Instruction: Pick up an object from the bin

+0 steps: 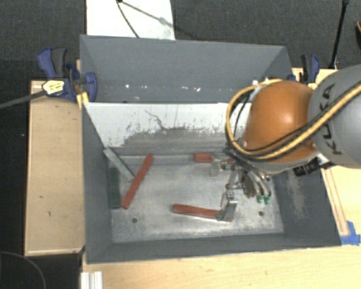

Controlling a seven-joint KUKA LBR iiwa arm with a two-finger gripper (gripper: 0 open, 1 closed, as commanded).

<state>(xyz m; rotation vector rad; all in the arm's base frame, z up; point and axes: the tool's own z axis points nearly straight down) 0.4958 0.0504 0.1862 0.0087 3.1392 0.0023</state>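
Camera view: gripper (228, 211) low in grey bin (180, 71), front-right part of floor, under orange wrist cover (277, 119). Gripper tip at right end of flat red-brown stick (195, 211); touching or just above, cannot tell. Gripper wide or narrow: cannot tell. Stick lies flat, roughly along front wall. Small red block (203, 158) behind, near back wall. Second red stick (137, 180) well apart at left, diagonal. Dark green bar (114, 188) just beside it, by left wall.
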